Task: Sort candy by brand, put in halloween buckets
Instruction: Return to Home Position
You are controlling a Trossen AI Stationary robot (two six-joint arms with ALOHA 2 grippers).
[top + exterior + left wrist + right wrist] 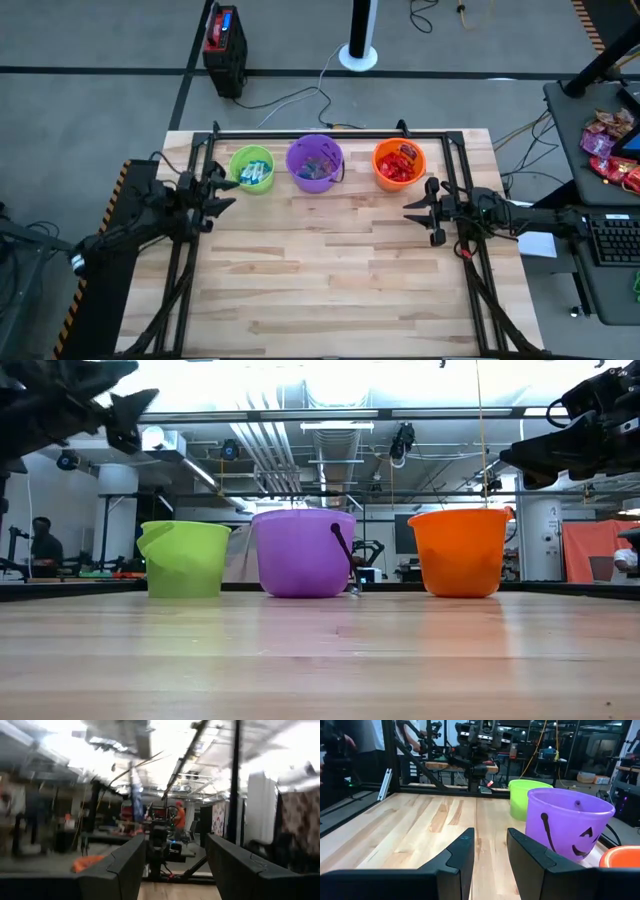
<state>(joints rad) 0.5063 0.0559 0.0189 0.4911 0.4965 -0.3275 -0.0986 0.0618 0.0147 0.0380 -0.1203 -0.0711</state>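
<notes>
Pale wood planks make up the surface (330, 290). Three small round plastic pails stand in a row along its far edge: a lime green bucket (252, 168) on the left, a purple bucket (315, 162) with a black jack-o'-lantern face in the middle, and an orange bucket (399, 163) on the right. They stand near one another without touching. Blue-and-white wrapped candy (256, 174) lies inside the lime green bucket and red wrapped candy (401, 166) fills the orange bucket. The small pieces (318, 172) in the purple bucket look bluish, though the purple tint makes their colour hard to judge.

The left end effector (228, 190) hangs over the left side of the surface, just beside the lime green bucket, pointing toward the middle. Its fingers are spread wide with nothing between them. The right end effector (418, 210) hangs over the right side, near the orange bucket, facing the left one. Its fingers are parted by a narrower gap and also grip nothing. Seen from table height, both are well above the buckets' rims.

A pink-red heap of candy bags (608, 148) lies on a dark stand off to the right, well apart from the buckets
</notes>
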